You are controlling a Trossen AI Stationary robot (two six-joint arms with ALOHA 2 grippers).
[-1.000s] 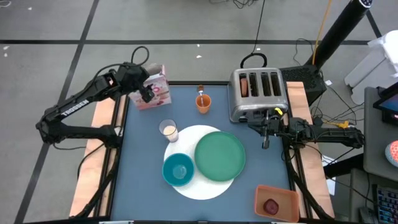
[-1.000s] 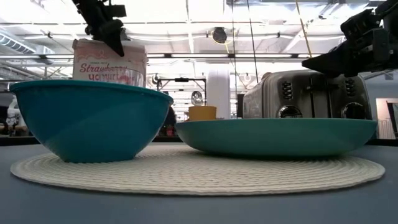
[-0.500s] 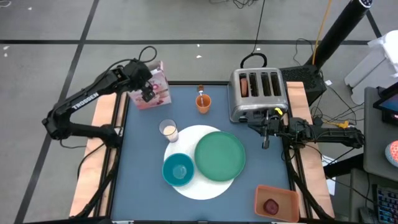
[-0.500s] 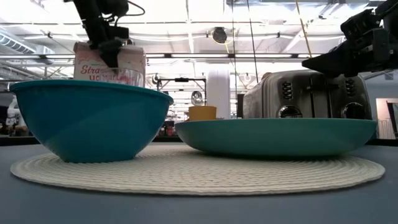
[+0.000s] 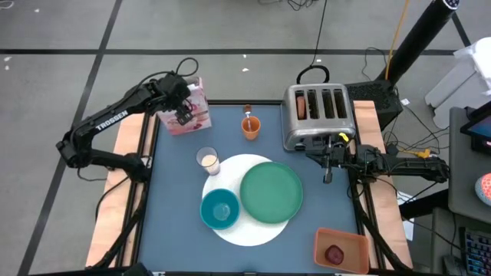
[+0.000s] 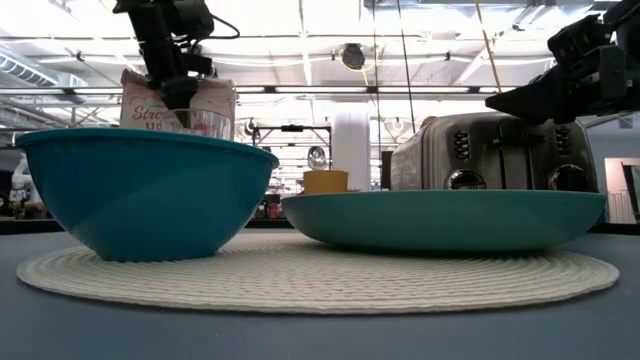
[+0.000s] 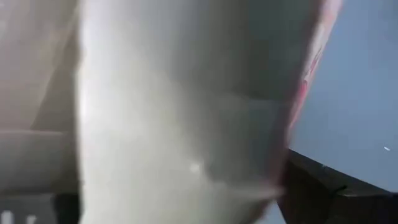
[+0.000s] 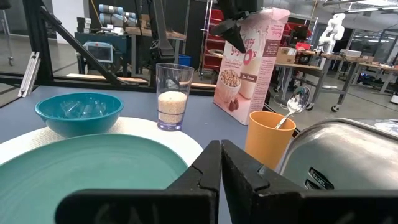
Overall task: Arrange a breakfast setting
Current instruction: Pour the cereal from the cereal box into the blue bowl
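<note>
While your left gripper (image 5: 182,115) sits at the top of the pink cereal box (image 5: 192,110), right against the carton, you cannot tell from any view whether its fingers have clamped on it or merely bracket it. That box stands upright, its long axis vertical, directly under the gripper. The teal bowl (image 5: 219,208) lies away from this gripper toward the near edge, past the milk glass (image 5: 208,161), which stands between box and bowl; judged from this, any carry to the bowl must clear the glass. The left arm is plainly the nearer one to box, glass and bowl. Your right gripper (image 5: 327,175) is pinched fully closed on nothing, hovering just in front of the silver toaster (image 5: 318,115), with the large green plate (image 5: 271,192) close beside it. The plate is bare and rests with the bowl on the round white mat (image 5: 253,230). The glass is partly filled with something pale. The bowl's contents are unclear. The orange cup (image 5: 251,126), beside the toaster, holds the silver spoon (image 5: 247,113). One toaster slot holds the brown bread (image 5: 301,105). The orange tray (image 5: 355,239), nearer the table's front edge than the right gripper, holds the dark-red fruit (image 5: 334,254).
</note>
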